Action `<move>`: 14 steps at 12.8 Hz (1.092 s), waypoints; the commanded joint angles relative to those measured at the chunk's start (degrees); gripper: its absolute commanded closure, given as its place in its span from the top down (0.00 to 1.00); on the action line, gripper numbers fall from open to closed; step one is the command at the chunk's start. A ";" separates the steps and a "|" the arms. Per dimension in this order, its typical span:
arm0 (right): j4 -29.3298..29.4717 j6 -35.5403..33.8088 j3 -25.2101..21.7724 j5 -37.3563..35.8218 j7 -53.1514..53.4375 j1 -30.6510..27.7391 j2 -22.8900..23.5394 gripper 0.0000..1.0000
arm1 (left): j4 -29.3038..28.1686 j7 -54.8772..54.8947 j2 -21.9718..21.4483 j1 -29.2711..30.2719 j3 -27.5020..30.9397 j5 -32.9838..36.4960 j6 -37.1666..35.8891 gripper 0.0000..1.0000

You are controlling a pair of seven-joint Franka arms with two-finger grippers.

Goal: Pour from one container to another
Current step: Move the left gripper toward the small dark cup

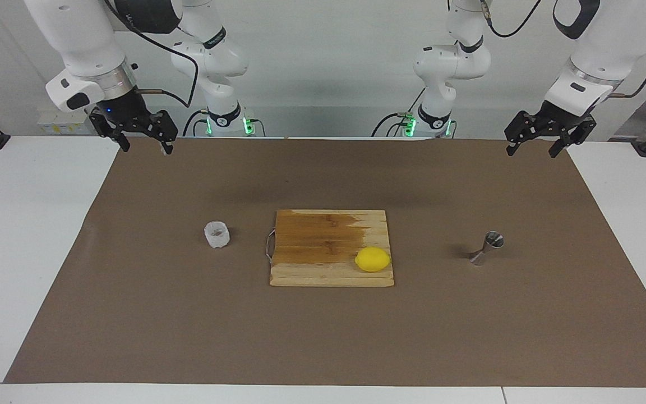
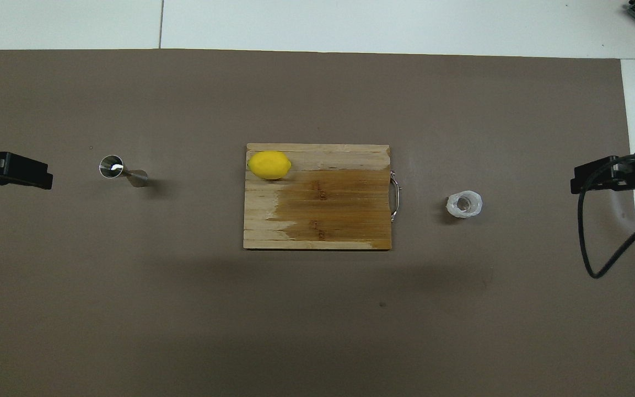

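I'm looking at brown paper (image 1: 323, 336) covering the table, with a wooden cutting board (image 1: 323, 235) sitting mid-table and a lemon (image 1: 373, 259) lying on its corner. Both arms are waiting, hanging raised over the paper's ends: left gripper (image 1: 533, 147) and right gripper (image 1: 143, 145), fingers spread, holding nothing. The steel jigger (image 1: 487, 247) is standing toward the left arm's end, the crinkled plastic cup (image 1: 217, 235) toward the right arm's.
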 commanded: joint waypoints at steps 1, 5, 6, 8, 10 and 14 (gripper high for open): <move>-0.72 -0.05 0.32 1.08 0.75 -0.65 -0.64 1.00 | -1.51 -0.01 -0.99 0.23 -0.16 1.29 1.37 1.00; -0.72 -0.05 0.32 1.08 0.75 -0.65 -0.64 1.00 | -1.68 -0.53 -1.25 0.23 -0.16 1.21 0.14 1.00; -0.72 -0.05 0.32 1.08 0.75 -0.65 -0.64 1.00 | -1.68 -2.80 -1.17 0.32 -0.16 1.03 0.23 1.00; -0.72 -0.05 0.32 1.08 0.67 -0.65 -0.64 1.00 | -1.86 -7.38 -1.08 0.32 -0.16 0.68 0.32 1.00; -0.72 -0.05 0.32 1.08 0.75 -0.65 -0.64 1.00 | -1.77 -10.44 -0.56 0.85 0.10 -1.15 -0.47 1.00; -0.72 -0.05 0.32 1.08 0.67 -0.65 -0.64 1.00 | -1.25 -35.27 2.52 4.80 0.19 -8.64 1.19 1.00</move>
